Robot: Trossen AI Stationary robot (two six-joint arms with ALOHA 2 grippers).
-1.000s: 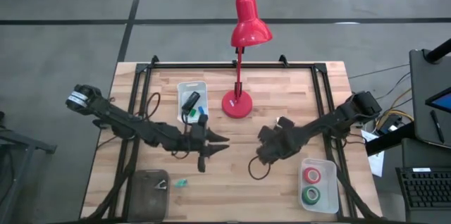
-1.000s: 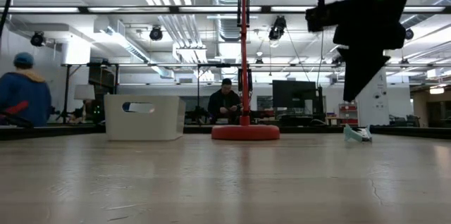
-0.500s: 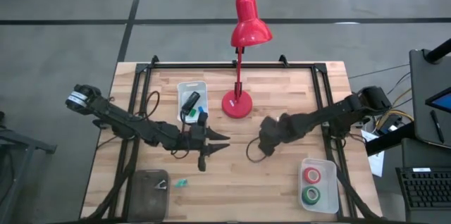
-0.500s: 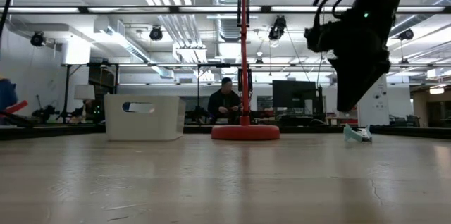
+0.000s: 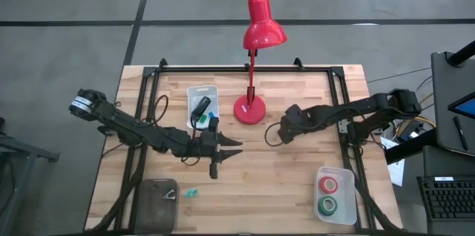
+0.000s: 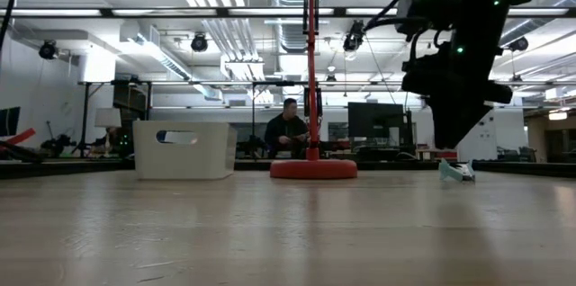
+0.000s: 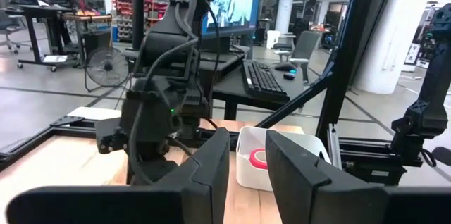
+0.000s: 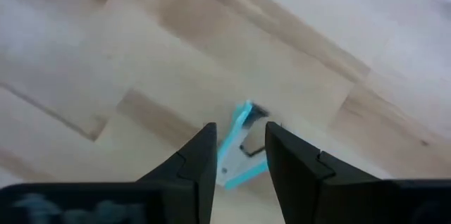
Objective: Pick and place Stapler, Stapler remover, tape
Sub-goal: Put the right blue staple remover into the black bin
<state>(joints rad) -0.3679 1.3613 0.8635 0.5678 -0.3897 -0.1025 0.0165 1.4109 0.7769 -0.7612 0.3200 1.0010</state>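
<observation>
The black stapler (image 5: 200, 106) lies in a white bin (image 5: 202, 90) left of the lamp. A red tape roll (image 5: 328, 184) and a green tape roll (image 5: 326, 206) lie in a second white bin (image 5: 344, 174) at the near right. A teal staple remover (image 8: 236, 146) (image 6: 456, 171) lies on the table. My right gripper (image 5: 284, 130) (image 6: 443, 138) (image 8: 239, 131) hangs open above it without touching it; the arm hides the remover in the high view. My left gripper (image 5: 236, 150) (image 7: 246, 146) waits open near the table's middle, holding nothing.
A red desk lamp stands with its base (image 5: 250, 110) between the arms, toward the far edge. A dark tray (image 5: 156, 200) sits at the near left, with a small teal piece (image 5: 191, 191) beside it. Bare wood lies between the grippers and the near edge.
My right gripper has moved toward the table's far edge, away from the near right bin, and now hangs beside the lamp base. In the low view it has come lower and clearly turned. My left arm has kept still. A person has left the low view.
</observation>
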